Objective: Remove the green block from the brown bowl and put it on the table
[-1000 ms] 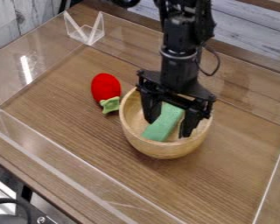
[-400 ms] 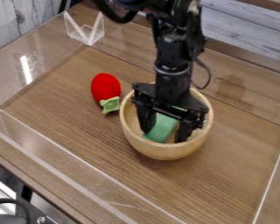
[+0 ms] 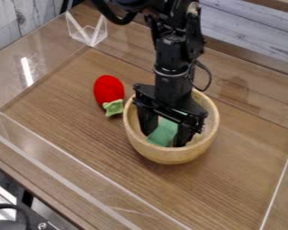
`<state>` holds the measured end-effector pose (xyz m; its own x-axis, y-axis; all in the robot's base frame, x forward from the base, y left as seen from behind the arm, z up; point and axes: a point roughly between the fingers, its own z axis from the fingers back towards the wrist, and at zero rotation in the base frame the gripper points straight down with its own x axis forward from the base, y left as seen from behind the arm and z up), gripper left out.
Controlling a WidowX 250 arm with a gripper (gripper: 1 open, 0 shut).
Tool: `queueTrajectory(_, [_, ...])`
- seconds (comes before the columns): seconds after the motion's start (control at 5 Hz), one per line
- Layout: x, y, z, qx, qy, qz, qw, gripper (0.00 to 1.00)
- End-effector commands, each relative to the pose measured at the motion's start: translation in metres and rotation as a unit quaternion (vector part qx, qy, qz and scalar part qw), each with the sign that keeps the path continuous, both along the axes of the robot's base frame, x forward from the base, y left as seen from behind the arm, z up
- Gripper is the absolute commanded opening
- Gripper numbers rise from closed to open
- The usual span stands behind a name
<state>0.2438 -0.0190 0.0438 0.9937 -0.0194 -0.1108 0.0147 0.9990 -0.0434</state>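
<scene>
The wood-grain table (image 3: 62, 117) carries the brown bowl (image 3: 171, 149) near its middle. The arm's hand (image 3: 172, 123) points straight down into the bowl, fingers spread wide either side of the green block (image 3: 167, 133) lying inside. A red strawberry toy (image 3: 107, 89) sits just beside the bowl.

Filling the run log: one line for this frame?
phase: reaching | gripper: open, inside brown bowl, astride green block | block: in bowl, ungrasped | table: strawberry toy
</scene>
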Motion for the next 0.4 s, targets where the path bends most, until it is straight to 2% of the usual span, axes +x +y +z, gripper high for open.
queueTrajectory(0.0, [0.0082, 0.0011, 0.0244, -0.005, -0.034, -0.01, 0.9994, 1.0])
queueTrajectory(0.2, [0.0143, 0.0038, 0.0258, -0.006, -0.038, -0.013, 0.9992, 1.0])
